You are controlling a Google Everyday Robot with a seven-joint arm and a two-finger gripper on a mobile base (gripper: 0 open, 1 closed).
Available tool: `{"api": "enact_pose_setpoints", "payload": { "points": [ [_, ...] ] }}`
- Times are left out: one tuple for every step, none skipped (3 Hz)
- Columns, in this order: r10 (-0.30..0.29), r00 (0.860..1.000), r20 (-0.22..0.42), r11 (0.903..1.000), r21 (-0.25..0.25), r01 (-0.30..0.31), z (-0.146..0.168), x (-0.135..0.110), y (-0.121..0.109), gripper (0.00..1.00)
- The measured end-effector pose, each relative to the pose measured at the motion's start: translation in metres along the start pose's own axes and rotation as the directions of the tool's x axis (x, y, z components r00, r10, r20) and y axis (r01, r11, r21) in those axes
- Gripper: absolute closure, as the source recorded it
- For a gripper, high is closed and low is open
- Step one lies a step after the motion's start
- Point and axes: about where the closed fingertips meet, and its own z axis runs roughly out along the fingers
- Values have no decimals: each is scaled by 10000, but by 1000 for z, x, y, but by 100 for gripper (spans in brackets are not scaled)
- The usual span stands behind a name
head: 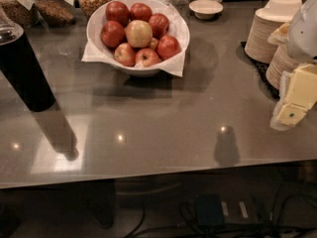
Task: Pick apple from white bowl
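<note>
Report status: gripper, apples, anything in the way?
Gripper at right edge over the table, well apart from white bowl. Apples piled in bowl, none taken. Stacks of disposable bowls close beside gripper.

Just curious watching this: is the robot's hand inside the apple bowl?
No, the gripper hangs at the counter's right edge, well apart from the white bowl of apples.

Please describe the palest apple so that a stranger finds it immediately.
On the grey counter, with the claw at its right edge, find the large napkin-lined white bowl. The apple lies on top, near the pile's middle. Only it is mostly yellow; its neighbours are red.
</note>
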Motion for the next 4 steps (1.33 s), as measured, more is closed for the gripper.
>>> {"api": "enact_pose_setpoints", "payload": {
  "points": [
    [1, 10000, 3, 10000, 2, -1, 0, 0, 0, 0],
    [54, 9993, 373, 9997, 243, -63, -1, -10, -7, 0],
    [146, 9949, 1002, 9982, 572, -204, -2, -29, -20, 0],
    [440, 9800, 1943, 9940, 901, -625, 2, -54, -38, 0]
  ]
}}
